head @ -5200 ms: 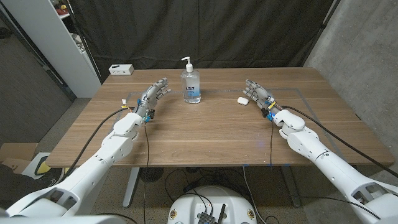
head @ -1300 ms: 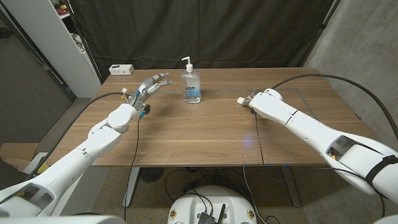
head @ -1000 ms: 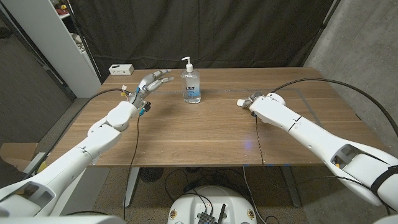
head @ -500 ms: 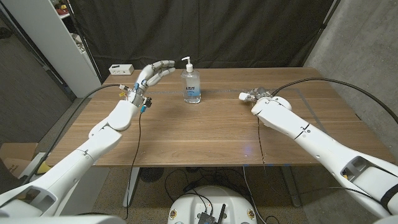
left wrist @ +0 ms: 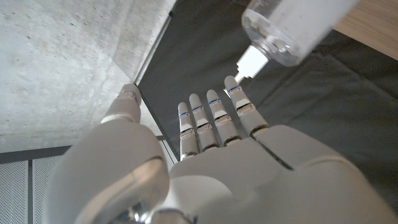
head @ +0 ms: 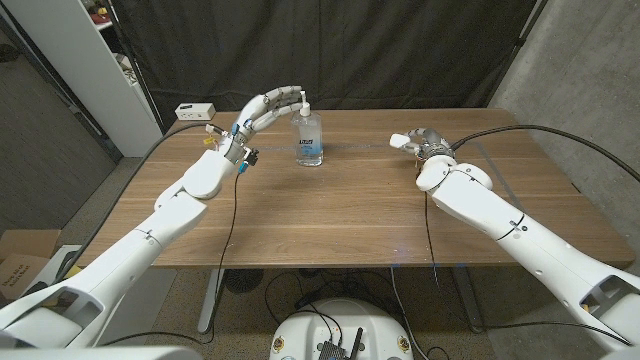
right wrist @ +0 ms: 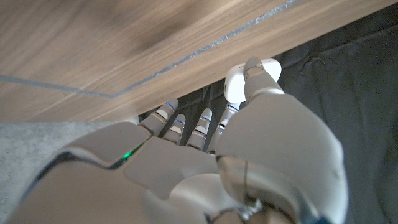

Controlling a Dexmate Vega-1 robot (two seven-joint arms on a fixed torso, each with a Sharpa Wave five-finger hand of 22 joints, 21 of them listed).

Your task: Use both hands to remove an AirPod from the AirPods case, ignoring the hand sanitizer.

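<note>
Two hands raised over one wooden table (head: 330,210). Right hand (head: 425,145): holds the white earbud case (head: 400,141) pinched at its fingertips, lifted off the table on the right side; the case shows in the right wrist view (right wrist: 239,81) pressed under one fingertip. Lid state: cannot tell. Left hand (head: 268,108): empty, part open, fingers together and partly curled, well apart from the case, fingertips just beside the pump of the sanitizer bottle (head: 308,135). Risks, as judged: left hand brushing the pump on its way across and tipping the bottle; the thin fingertip pinch letting the smooth case slip or twist when the lid is pried; an earbud dropping out.
</note>
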